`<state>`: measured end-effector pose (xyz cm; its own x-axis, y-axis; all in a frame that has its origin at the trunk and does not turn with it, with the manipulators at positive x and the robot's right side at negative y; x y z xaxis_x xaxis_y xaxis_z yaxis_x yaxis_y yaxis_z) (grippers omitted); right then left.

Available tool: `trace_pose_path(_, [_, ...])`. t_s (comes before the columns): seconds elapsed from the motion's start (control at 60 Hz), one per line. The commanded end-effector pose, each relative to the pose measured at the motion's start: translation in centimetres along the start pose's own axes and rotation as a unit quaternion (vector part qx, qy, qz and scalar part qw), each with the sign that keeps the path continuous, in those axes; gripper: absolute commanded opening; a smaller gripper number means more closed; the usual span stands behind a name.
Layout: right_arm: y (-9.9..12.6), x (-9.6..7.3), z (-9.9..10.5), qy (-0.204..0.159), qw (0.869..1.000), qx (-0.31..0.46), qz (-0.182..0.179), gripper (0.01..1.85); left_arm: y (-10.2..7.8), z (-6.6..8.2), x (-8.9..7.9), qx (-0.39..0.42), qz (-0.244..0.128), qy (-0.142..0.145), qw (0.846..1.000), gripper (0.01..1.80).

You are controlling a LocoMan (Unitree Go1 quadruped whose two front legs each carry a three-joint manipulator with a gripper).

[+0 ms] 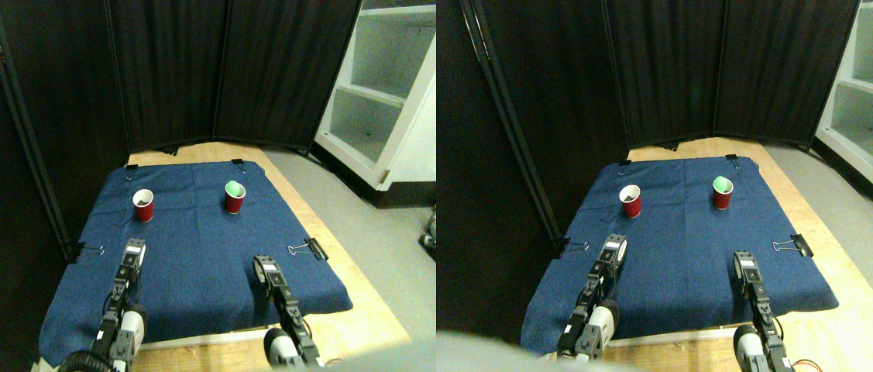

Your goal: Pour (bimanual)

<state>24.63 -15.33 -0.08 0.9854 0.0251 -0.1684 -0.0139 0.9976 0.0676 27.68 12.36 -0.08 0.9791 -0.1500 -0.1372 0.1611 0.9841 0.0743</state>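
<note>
Two red cups stand upright on the blue cloth point(196, 256). The left cup point(143, 205) has a white inside with something dark at its bottom. The right cup point(235, 197) shows a green inside. My left gripper point(134, 246) hangs over the cloth a short way in front of the left cup, apart from it. Further back from its cup, my right gripper point(259, 265) is over the cloth's front right part. Neither gripper holds anything.
Binder clips point(311, 249) pin the cloth to a wooden board point(362, 302) at several edges. Black curtain panels point(219, 70) close off the back and left. A white shelf unit point(390, 101) stands at the right on grey floor.
</note>
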Motion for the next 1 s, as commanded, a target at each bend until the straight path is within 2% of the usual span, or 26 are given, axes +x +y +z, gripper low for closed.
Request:
trace_pose_path(0.017, [0.1, 0.0, 0.4, -0.015, 1.000, -0.005, 0.002, 0.55, 0.0, 0.5, 0.0, 0.000, -0.001, -0.016, 1.000, 0.33])
trace_pose_path(0.283, [0.2, 0.0, 0.6, -0.013, 1.000, -0.004, -0.001, 0.55, 0.1, 0.8, 0.1, 0.014, -0.011, -0.017, 1.000, 0.33])
trace_pose_path(0.383, [0.1, 0.1, 0.5, -0.029, 1.000, 0.005, 0.006, 0.55, 0.1, 0.7, 0.2, 0.027, -0.022, -0.030, 0.999, 0.34])
trace_pose_path(0.433, [0.1, 0.3, 0.6, -0.053, 0.998, 0.027, 0.020, 0.54, 0.2, 0.6, 0.4, 0.034, -0.029, -0.034, 0.998, 0.74])
trace_pose_path(0.5, [0.2, 0.4, 0.8, -0.068, 0.996, 0.043, 0.030, 0.52, 0.2, 0.6, 0.8, 0.007, -0.032, -0.043, 0.999, 0.91])
trace_pose_path(0.55, [0.3, 0.5, 1.1, -0.075, 0.995, 0.050, 0.036, 0.51, 0.2, 0.8, 1.0, 0.001, -0.034, -0.048, 0.998, 0.91])
trace_pose_path(0.65, [0.5, 0.9, 1.9, -0.095, 0.993, 0.050, 0.047, 0.47, 0.1, 1.5, 1.7, -0.010, -0.055, -0.068, 0.996, 0.67])
trace_pose_path(0.733, [0.6, 1.4, 2.6, -0.119, 0.989, 0.065, 0.060, 0.45, 0.1, 2.1, 2.1, -0.017, -0.060, -0.085, 0.994, 0.63])
trace_pose_path(0.85, [0.7, 2.0, 3.4, -0.131, 0.985, 0.103, 0.042, 0.47, 0.2, 2.6, 2.4, -0.027, -0.057, -0.092, 0.994, 0.67])
trace_pose_path(0.883, [0.9, 2.1, 3.9, -0.121, 0.985, 0.124, 0.022, 0.49, 0.2, 2.9, 2.6, -0.045, -0.045, -0.100, 0.993, 0.69])
trace_pose_path(1.0, [1.2, 2.9, 4.6, -0.126, 0.975, 0.182, 0.013, 0.54, 0.3, 3.5, 3.1, -0.083, -0.021, -0.113, 0.990, 0.73])
